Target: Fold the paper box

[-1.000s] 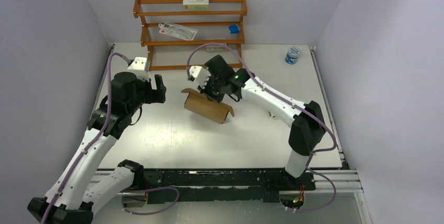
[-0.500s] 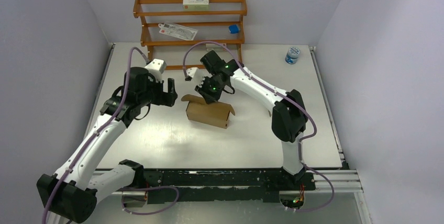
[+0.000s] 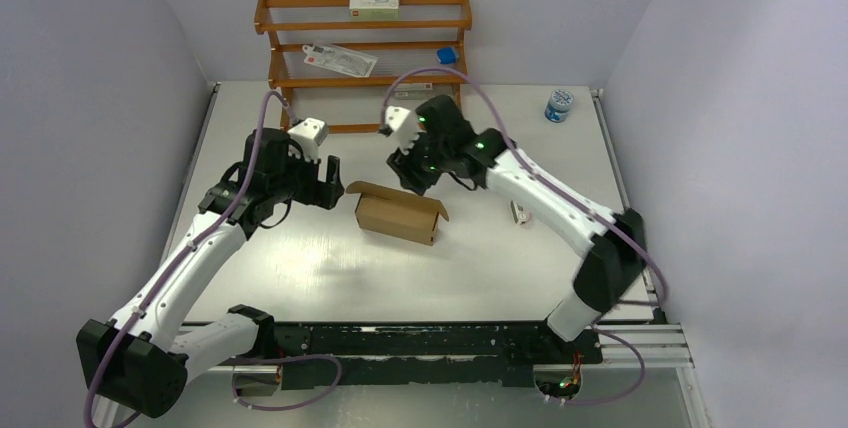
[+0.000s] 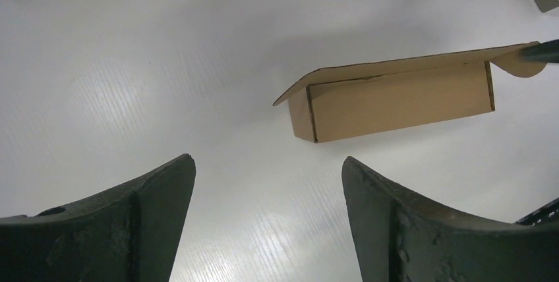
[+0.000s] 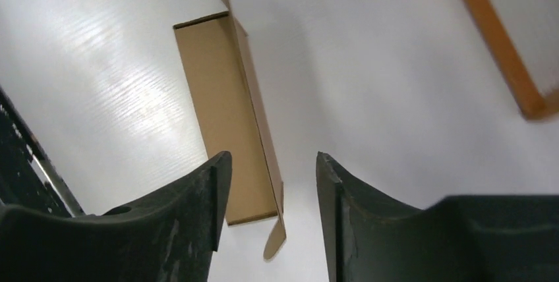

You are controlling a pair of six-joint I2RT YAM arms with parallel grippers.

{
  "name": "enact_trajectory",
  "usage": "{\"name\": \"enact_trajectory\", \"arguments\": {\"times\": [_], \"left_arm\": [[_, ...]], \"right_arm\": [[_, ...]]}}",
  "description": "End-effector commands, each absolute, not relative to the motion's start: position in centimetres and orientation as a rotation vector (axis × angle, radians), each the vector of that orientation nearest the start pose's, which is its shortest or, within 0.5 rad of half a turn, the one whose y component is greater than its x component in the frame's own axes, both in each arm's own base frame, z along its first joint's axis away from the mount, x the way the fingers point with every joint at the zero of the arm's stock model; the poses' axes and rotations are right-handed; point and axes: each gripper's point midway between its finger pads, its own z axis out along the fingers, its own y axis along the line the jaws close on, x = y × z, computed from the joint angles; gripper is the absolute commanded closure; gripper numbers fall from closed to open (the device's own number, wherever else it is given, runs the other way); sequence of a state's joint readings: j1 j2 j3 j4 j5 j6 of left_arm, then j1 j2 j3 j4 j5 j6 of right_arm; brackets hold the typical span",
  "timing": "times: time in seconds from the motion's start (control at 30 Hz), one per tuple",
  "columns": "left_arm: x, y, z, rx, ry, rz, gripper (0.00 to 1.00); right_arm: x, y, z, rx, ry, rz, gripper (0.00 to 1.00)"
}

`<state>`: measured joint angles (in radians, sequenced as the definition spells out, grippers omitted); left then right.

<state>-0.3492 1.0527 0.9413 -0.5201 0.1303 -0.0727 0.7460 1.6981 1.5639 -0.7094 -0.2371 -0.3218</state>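
Fingers (image 4: 151, 203) of the left gripper (image 3: 328, 180) stand wide apart and hold nothing; bare table (image 3: 400, 278) shows between them in the left wrist view. This gripper hangs at 9 o'clock of the paper box (image 3: 400, 214), near it but not touching, with its jaws facing the box's left end.

At 12 o'clock on the table, against the back wall, stands a wooden rack (image 3: 365, 58). A white-and-green carton (image 3: 374, 5) lies on its top shelf.

The paper box, plain brown, lies on its side near the table's centre, its long axis running roughly 9 to 3 o'clock. It is formed into a rectangular box. A flap projects loose at the left end, and a rounded flap juts out at the right end. Both ends are closed.

The right gripper (image 3: 410, 176) hovers at 12 o'clock of the box, over its far edge. Its fingers (image 5: 198, 209) are parted by a moderate gap and grip nothing. In the right wrist view the box (image 5: 224, 111) lies on the table beyond the fingertips.

A small item (image 3: 520, 213) lies at 3 o'clock of the box, beside the right arm; its detail is too small to make out. A small jar (image 3: 559, 104) stands at the table's 2 o'clock corner.
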Motion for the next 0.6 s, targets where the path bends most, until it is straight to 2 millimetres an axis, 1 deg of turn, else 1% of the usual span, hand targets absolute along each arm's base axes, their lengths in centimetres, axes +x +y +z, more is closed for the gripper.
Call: {"name": "enact_trajectory", "arguments": {"times": [0.0, 0.1, 0.13, 0.23, 0.27, 0.33, 0.37, 0.43, 0.5, 0.57], "left_arm": [[28.7, -13.7, 19.5, 0.435, 2.174, -0.409, 0.14], [28.7, -13.6, 19.6, 0.444, 2.172, -0.403, 0.15], [28.6, -13.5, 19.6, 0.446, 2.170, -0.398, 0.15], [28.7, -13.0, 19.9, 0.425, 2.155, -0.365, 0.14], [28.7, -12.9, 20.1, 0.418, 2.149, -0.361, 0.13], [28.7, -13.0, 20.5, 0.414, 2.135, -0.366, 0.13], [28.7, -13.1, 20.5, 0.418, 2.128, -0.374, 0.13], [29.0, -13.1, 20.8, 0.395, 2.116, -0.375, 0.14], [29.4, -12.6, 21.1, 0.356, 2.106, -0.348, 0.14], [29.5, -12.5, 21.2, 0.359, 2.086, -0.335, 0.14]], "right_arm": [[32.3, 29.5, 24.4, -0.950, 1.931, 0.400, 0.43], [31.7, 27.3, 26.0, -0.795, 1.908, 0.375, 0.36], [31.2, 26.4, 26.7, -0.756, 1.896, 0.372, 0.35], [29.4, 25.2, 27.4, -0.688, 1.871, 0.420, 0.34], [29.0, 24.7, 27.5, -0.634, 1.872, 0.443, 0.29], [28.3, 23.4, 27.2, -0.482, 1.885, 0.471, 0.07], [28.0, 22.7, 27.1, -0.423, 1.876, 0.482, 0.01], [27.4, 21.8, 27.0, -0.368, 1.842, 0.502, 0.00], [27.0, 20.7, 26.4, -0.308, 1.846, 0.485, 0.00], [26.6, 19.8, 25.4, -0.292, 1.874, 0.453, 0.00]]}}
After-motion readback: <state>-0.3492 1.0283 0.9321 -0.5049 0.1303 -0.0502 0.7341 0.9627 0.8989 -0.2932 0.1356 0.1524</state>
